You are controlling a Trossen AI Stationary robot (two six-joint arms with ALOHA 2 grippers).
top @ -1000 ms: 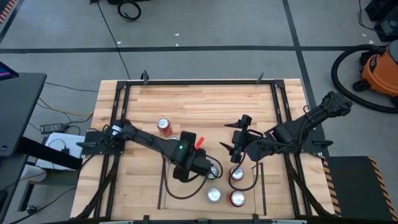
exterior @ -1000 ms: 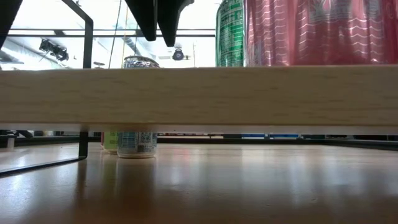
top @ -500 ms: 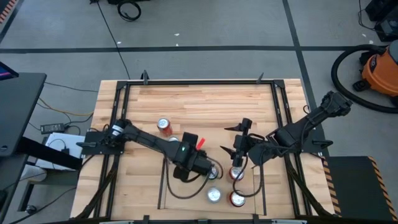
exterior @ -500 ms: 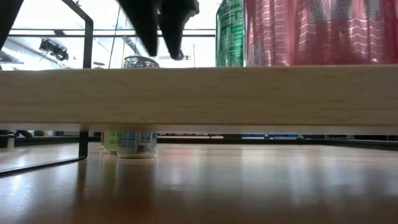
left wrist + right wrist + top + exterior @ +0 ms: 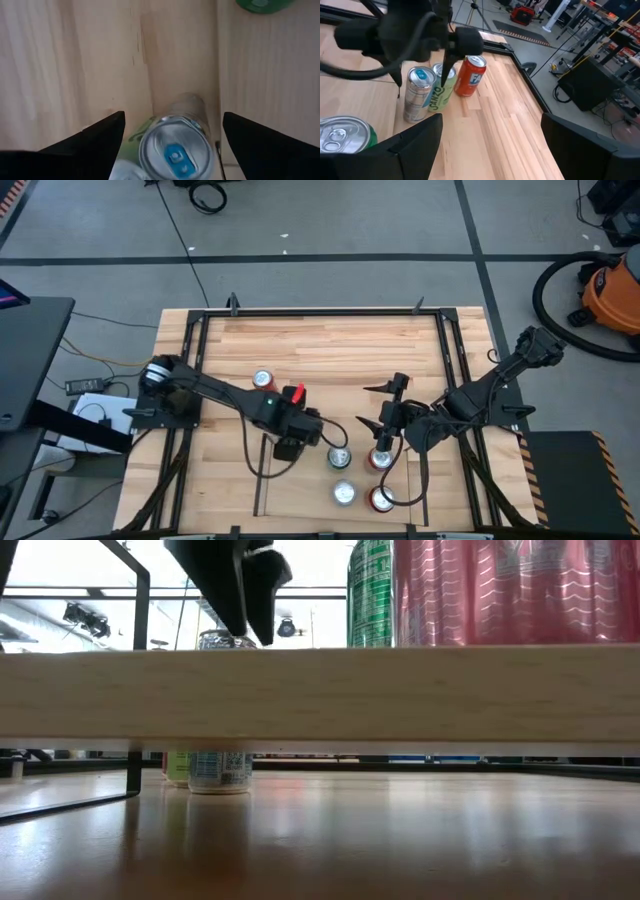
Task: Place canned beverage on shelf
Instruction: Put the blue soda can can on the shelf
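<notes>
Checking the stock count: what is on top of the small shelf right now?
Four upright cans stand on the shelf: two silver-topped and two red. The arms partly cover two.

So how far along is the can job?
Done: a green can and a red can stand on the light-wood shelf. In hand: the open left gripper hovers over a silver blue-tabbed can. Left: that can, a lime-green can and an orange can on the tabletop; right gripper waits open.

Green can (image 5: 260,4): cut by left wrist frame edge. Pink can (image 5: 515,592) and green-labelled can (image 5: 370,595): tops cropped, low view. Silver can (image 5: 222,639): middle hidden behind shelf (image 5: 320,695) edge.
</notes>
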